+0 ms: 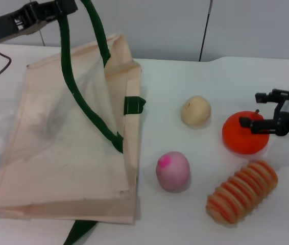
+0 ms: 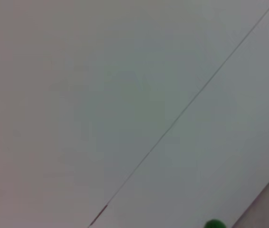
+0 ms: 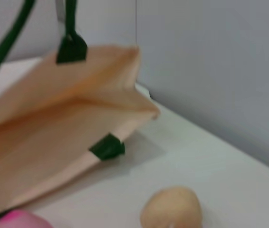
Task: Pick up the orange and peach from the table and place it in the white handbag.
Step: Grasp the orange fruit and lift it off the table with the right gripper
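Note:
The orange (image 1: 240, 135) sits on the table at the right. My right gripper (image 1: 251, 109) is open, its two dark fingers straddling the top of the orange near the stem. The peach (image 1: 172, 171), pale pink with a magenta spot, rests near the middle, just right of the white handbag (image 1: 57, 153); a sliver of the peach (image 3: 20, 221) shows in the right wrist view. The handbag (image 3: 53, 137) lies with its mouth held up. My left gripper (image 1: 57, 10) at the top left is shut on one green strap (image 1: 65, 61), lifting it.
A beige-yellow ball (image 1: 195, 111) lies behind the peach, also seen as the ball (image 3: 171, 209) in the right wrist view. An orange-and-tan ribbed oblong item (image 1: 242, 191) lies in front of the orange. A second green strap (image 1: 80, 232) trails off the table's near edge. The left wrist view shows mostly wall.

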`<control>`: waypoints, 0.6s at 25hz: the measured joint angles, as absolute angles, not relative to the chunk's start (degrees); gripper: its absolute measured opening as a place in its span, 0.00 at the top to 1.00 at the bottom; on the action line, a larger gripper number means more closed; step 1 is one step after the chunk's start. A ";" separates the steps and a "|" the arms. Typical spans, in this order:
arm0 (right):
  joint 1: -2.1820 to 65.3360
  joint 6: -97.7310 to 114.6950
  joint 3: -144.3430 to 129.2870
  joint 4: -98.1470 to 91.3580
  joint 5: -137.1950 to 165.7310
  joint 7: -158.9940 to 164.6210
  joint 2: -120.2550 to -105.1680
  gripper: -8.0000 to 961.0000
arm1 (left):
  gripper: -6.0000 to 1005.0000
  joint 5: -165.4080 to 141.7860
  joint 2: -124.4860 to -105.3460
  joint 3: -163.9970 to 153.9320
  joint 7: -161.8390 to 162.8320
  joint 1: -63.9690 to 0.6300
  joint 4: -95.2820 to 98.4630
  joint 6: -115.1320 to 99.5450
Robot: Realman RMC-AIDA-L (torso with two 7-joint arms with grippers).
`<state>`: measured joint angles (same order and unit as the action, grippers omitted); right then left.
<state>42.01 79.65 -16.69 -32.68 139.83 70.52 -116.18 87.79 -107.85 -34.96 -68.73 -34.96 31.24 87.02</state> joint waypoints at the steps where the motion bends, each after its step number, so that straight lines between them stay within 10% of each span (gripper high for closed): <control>1: 42.53 78.66 -16.70 -32.19 141.18 71.06 -116.18 0.19 | 0.88 88.09 -107.83 -34.87 -68.95 -34.94 31.22 87.39; 15: 45.78 72.72 -16.89 -28.02 151.40 74.66 -116.21 0.20 | 0.88 88.99 -107.75 -29.41 -69.60 -34.45 31.20 93.35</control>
<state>45.78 72.72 -16.90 -28.02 151.40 74.66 -116.21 88.99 -107.75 -29.41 -69.60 -34.45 31.20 93.35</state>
